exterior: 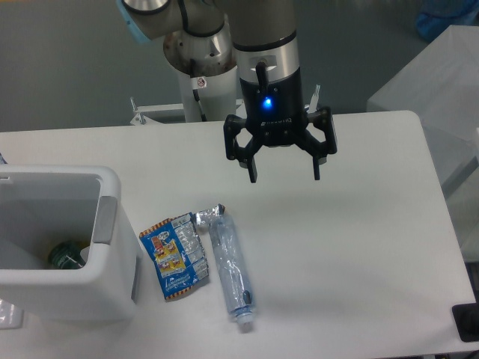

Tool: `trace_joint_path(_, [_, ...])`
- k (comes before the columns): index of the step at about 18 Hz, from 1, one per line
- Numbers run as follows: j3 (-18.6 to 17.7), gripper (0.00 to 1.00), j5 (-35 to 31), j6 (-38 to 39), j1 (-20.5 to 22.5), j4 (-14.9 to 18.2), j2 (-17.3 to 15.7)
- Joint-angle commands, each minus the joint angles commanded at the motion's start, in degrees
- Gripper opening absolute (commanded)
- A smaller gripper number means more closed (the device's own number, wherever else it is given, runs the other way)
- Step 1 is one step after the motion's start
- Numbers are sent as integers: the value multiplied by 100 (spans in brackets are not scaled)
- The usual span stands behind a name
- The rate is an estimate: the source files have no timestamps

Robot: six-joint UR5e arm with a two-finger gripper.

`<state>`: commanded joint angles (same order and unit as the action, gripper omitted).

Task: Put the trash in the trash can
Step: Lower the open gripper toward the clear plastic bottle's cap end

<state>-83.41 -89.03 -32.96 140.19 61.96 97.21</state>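
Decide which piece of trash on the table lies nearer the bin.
The wrapper: flat and blue, it lies right beside the bin, while the clear bottle lies on its far side.

Counter (359,247): white, smooth, matte, with rounded corners at the far right and near right. Surface evenly lit; soft shadows only. Floor (67,67): plain grey, visible beyond the far edge of the counter. A white draped or sheeted piece of furniture (438,90) stands to the right of the counter, just beside its far right corner. A blue object (449,19) sits at the top right corner, cut by the frame; kind cannot be told. A small black item (468,323) shows at the lower right edge.
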Motion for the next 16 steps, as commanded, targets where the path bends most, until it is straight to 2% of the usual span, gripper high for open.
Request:
trace_joint_path(7, [-9, 100, 0, 79, -9, -9, 61])
trace_joint_path(12, [-201, 100, 61, 79, -26, -88, 185])
trace_joint_path(16, [-272, 100, 184, 1025, -62, -500, 430])
